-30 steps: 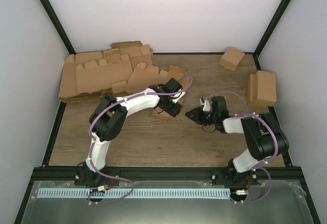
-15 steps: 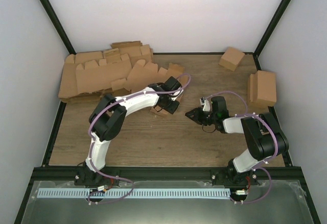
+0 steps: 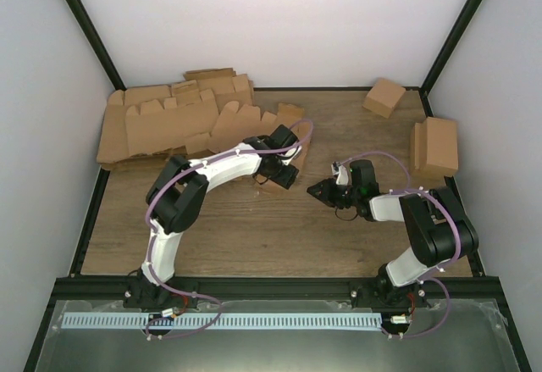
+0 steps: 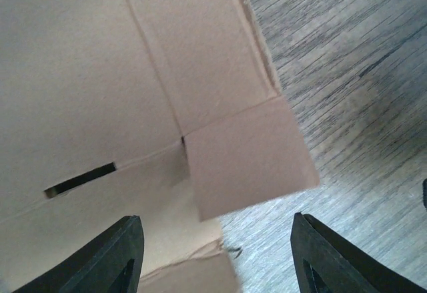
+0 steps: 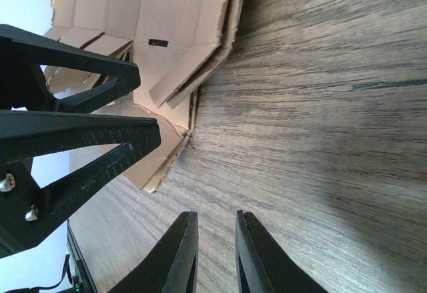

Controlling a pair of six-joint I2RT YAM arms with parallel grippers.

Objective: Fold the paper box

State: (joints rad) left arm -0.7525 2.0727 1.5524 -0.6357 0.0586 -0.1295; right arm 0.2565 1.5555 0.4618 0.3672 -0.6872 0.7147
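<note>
Wooden table (image 3: 254, 236) under white walls; the paper box (image 4: 120, 66) lies half-formed just left of the table's middle, right beneath my left gripper (image 4: 215, 225), whose fingers stand apart with nothing between them. My right gripper (image 5: 217, 214) sits near it, fingers almost together and empty. To fold well, I judge I should take the loose end flap (image 4: 247, 159) close to its crease, swing it upright, and brace the wall with the right gripper. That flap points toward my right arm. The box's long axis seems to run from there toward the back wall, though much is hidden.
</note>
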